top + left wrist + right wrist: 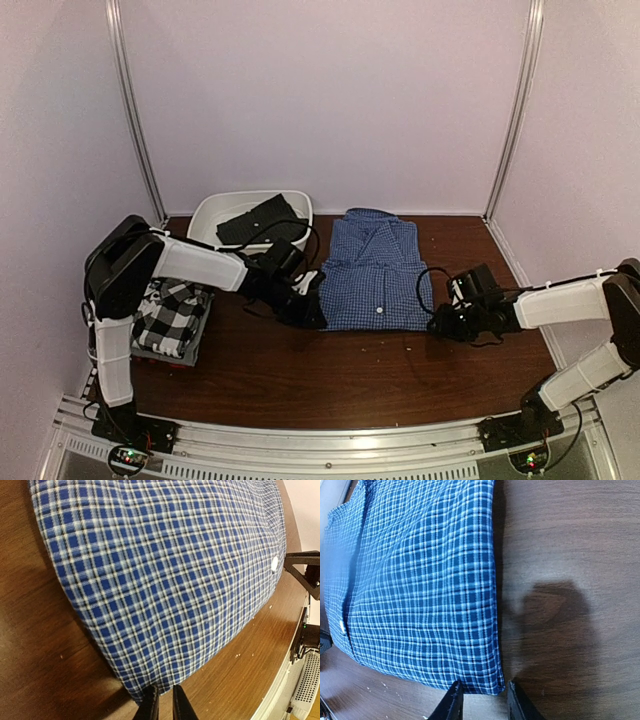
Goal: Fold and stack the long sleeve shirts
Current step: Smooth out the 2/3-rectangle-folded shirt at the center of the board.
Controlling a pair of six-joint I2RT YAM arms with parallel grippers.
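The blue-and-white check shirt (375, 265) lies folded flat in the middle of the table, collar away from me. My left gripper (305, 308) is at its near-left corner. In the left wrist view its narrow jaws (165, 689) stand slightly apart at the edge of that corner of the shirt (165, 570). My right gripper (440, 322) is at the near-right corner. In the right wrist view it stands open (485, 684), with the shirt's corner (420, 590) lying between its fingertips. A folded black-and-white plaid shirt (172, 315) tops a small stack at the left.
A white oval basin (205, 222) stands at the back left with a dark garment (262, 222) lying in it. Metal frame posts (515, 110) rise at the back corners. Bare brown tabletop (330, 375) stretches in front of the shirt.
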